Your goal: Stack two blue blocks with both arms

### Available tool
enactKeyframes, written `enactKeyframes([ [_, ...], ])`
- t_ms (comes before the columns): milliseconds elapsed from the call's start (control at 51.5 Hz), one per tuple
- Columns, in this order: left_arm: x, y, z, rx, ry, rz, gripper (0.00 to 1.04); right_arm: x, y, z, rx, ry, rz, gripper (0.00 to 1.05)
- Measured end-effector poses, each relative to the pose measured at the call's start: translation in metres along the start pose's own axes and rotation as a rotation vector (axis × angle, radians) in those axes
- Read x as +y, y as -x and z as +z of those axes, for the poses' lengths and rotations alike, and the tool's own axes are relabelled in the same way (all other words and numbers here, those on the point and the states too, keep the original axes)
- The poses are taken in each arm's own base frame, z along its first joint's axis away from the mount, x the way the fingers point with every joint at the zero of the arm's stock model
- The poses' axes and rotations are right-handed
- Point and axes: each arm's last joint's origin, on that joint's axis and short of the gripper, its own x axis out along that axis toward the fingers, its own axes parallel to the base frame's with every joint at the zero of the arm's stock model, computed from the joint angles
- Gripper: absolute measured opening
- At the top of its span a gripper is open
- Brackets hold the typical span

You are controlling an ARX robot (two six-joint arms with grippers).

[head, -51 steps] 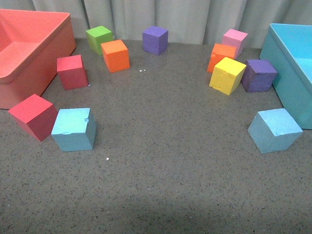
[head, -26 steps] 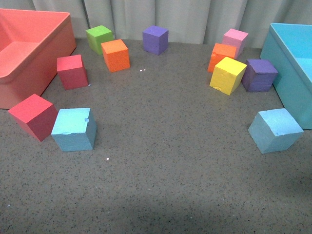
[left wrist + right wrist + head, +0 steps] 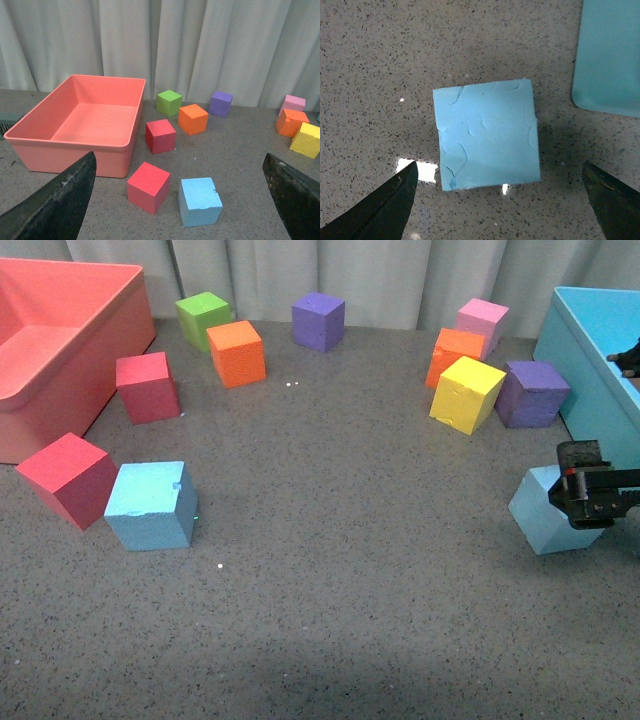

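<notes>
Nearest the front edge of the tabletop (image 3: 350,640), nothing stands. One step in, the left blue block (image 3: 150,505) sits toward the left edge, flat on its base and just beside a red cube (image 3: 68,478). It lies where it lay a second ago. The right blue block (image 3: 535,512) sits toward the right edge, just short of the near corner of the blue bin (image 3: 590,350). It has not visibly moved either. The change is mine: half a second ago the front view showed no arm, and my right claw (image 3: 590,488) has now come in above that right block and hides part of its top. My right wrist view looks straight down on the block. It lies between my two fingers with clear tabletop on either side, so the jaws are spread wide and grip nothing. How high I hang above it I cannot tell. My left claw (image 3: 178,165) is likewise wide open and empty, held back and looking across at the left block; it is absent from the front view. Further off, the red bin (image 3: 60,350) and the remaining coloured cubes by the far edge are undisturbed. Assessment: the task has only begun. The pick of the right block is being lined up, and no stacking has been done.
</notes>
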Motion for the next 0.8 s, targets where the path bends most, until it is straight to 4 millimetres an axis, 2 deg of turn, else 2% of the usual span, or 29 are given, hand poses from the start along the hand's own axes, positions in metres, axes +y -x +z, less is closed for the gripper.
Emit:
enactKeyframes([
  [427,0.000,0.000,0.000,0.000,0.000,0.000,0.98,0.002,-0.044,0.007,0.135,-0.012,0.010,0.95],
  [622,0.000,0.000,0.000,0.000,0.000,0.000,0.98,0.002,-0.058,0.011,0.168,-0.021,0.028,0.73],
  [680,0.000,0.000,0.000,0.000,0.000,0.000,0.98,0.002,-0.062,0.012,0.176,-0.020,0.026,0.61],
  [797,0.000,0.000,0.000,0.000,0.000,0.000,0.98,0.002,-0.062,0.014,0.175,-0.020,0.023,0.51],
])
